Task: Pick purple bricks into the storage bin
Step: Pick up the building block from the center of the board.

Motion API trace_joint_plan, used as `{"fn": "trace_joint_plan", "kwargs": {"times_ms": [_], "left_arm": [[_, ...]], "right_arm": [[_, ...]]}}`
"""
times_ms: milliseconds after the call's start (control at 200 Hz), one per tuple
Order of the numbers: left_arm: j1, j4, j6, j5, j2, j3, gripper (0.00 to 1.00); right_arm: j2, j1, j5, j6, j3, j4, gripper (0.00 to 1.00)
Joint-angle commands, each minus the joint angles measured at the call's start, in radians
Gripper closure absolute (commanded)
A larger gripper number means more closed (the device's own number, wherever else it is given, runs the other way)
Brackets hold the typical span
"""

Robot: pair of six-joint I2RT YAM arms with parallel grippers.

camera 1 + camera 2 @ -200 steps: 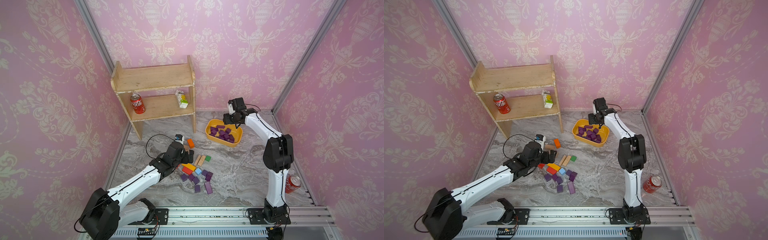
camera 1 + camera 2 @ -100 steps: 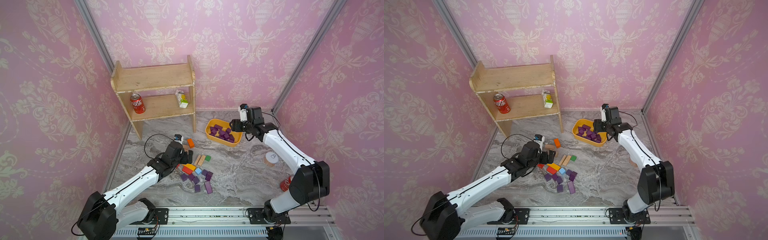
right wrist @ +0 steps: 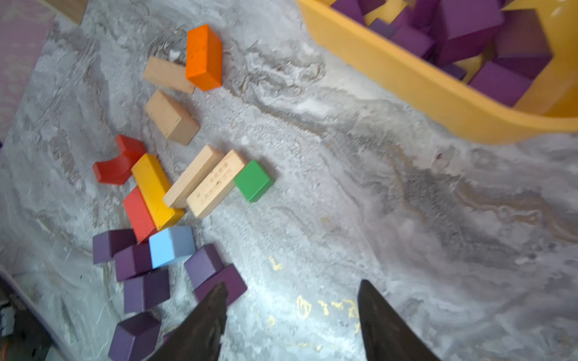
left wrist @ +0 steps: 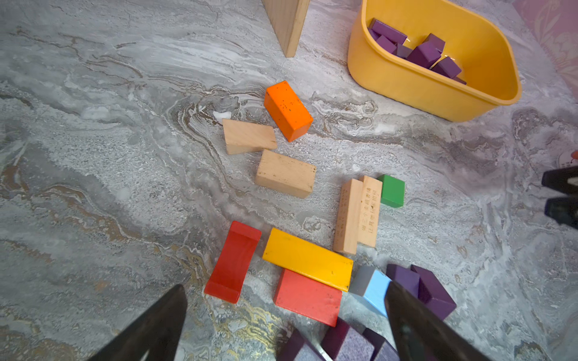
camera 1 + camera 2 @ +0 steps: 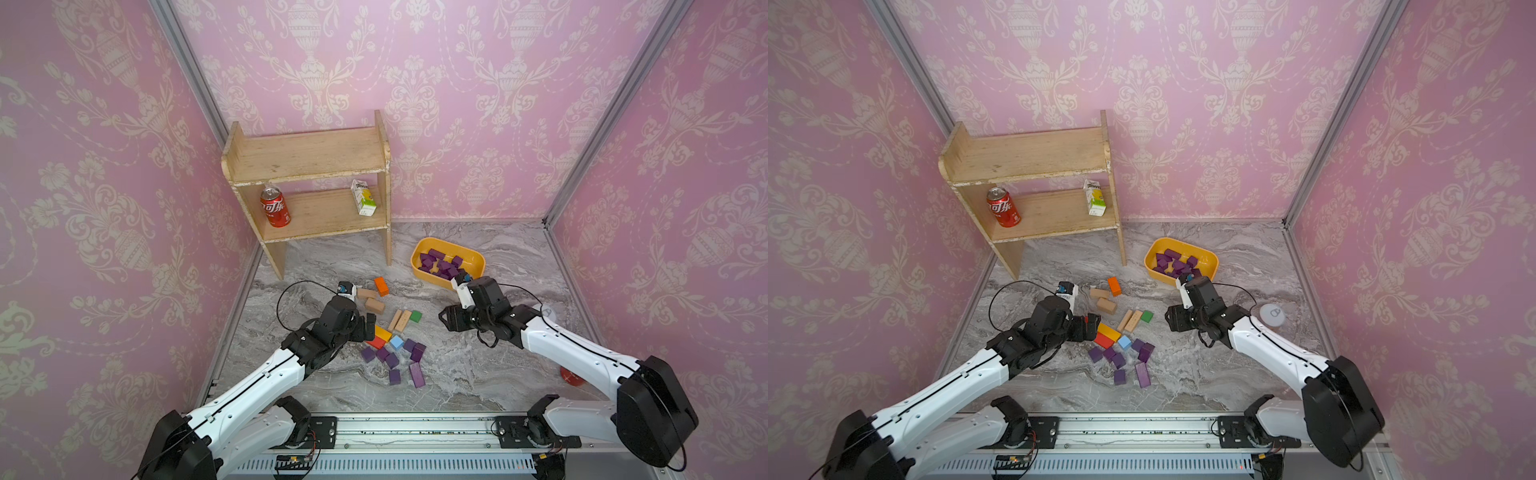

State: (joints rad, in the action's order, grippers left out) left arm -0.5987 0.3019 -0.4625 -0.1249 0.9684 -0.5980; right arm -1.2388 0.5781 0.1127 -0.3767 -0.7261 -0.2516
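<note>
Both the left claw (image 4: 284, 286) and right claw (image 3: 292, 283) are spread and empty, so I'd grab an outlying dark-purple wooden brick (image 5: 417, 375) mid-worktop (image 5: 478, 374), squared across its narrow sides, then carry it to the yellow-orange plastic storage bin (image 5: 430, 277) nearer the back edge.

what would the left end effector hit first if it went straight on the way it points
Probably the flat red block, lying right ahead of the left end effector, between its open jaws; the yellow bar sits just beyond. Depth is unclear from the wrist view.
</note>
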Motion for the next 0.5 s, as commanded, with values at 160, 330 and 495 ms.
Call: {"fn": "trace_joint_plan", "kwargs": {"times_ms": [160, 330, 495], "left_arm": [[0.002, -0.067, -0.094, -0.009, -0.013, 0.075, 0.01], [0.002, -0.142, -0.117, -0.012, -0.009, 0.120, 0.01], [0.002, -0.123, -0.079, -0.025, -0.014, 0.111, 0.01]], "right_arm": [[0.125, 0.152, -0.015, -0.215, 0.099, -0.054, 0.30], [0.116, 0.193, -0.035, -0.307, 0.128, -0.043, 0.29], [0.024, 0.243, -0.047, -0.344, 0.090, -0.022, 0.32]]}}
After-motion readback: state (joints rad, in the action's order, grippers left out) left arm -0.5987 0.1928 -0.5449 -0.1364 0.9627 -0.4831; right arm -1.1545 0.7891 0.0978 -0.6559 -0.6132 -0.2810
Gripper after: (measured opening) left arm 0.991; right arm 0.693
